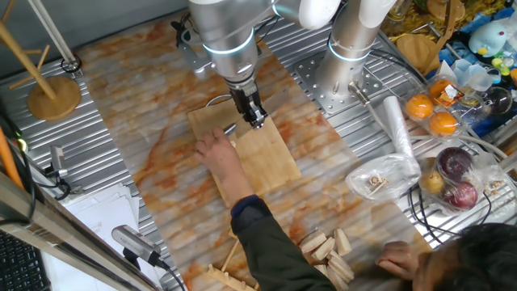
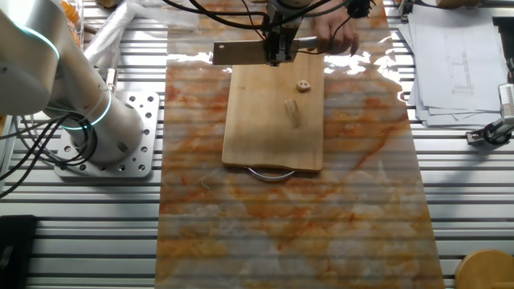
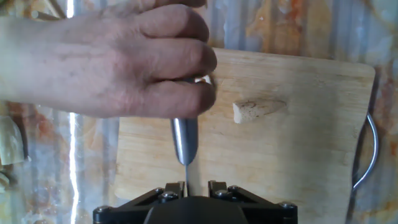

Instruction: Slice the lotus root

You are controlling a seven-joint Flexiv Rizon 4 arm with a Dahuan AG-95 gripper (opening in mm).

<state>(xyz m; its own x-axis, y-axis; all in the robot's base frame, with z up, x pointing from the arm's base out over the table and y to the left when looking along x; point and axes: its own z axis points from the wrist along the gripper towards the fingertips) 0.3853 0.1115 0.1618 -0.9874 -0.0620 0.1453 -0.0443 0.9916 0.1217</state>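
A wooden board (image 2: pixel 265 136) lies on the marbled mat. A pale beige lotus root stub (image 2: pixel 293 112) lies on it, also in the hand view (image 3: pixel 258 111). A round cream slice (image 2: pixel 303 84) with holes lies beyond it. My gripper (image 2: pixel 279 50) is shut on a knife (image 2: pixel 239 53), blade over the board's far edge. In the hand view the knife (image 3: pixel 185 142) runs straight out from my gripper (image 3: pixel 186 186), and a person's hand (image 3: pixel 106 62) covers its far end. A bit of a slice (image 3: pixel 202 79) shows under those fingers. From the other side, my gripper (image 1: pixel 256 120) hangs over the board (image 1: pixel 262 162).
The person's hand and arm (image 1: pixel 234 186) reach onto the board from the front. Pale wooden wedge blocks (image 1: pixel 327 250) lie by the front edge. Oranges (image 1: pixel 432 113), plastic bags (image 1: pixel 380 178) and fruit sit at the right. A wooden stand (image 1: pixel 52 93) is at the left, papers (image 2: pixel 458 60) beside the mat.
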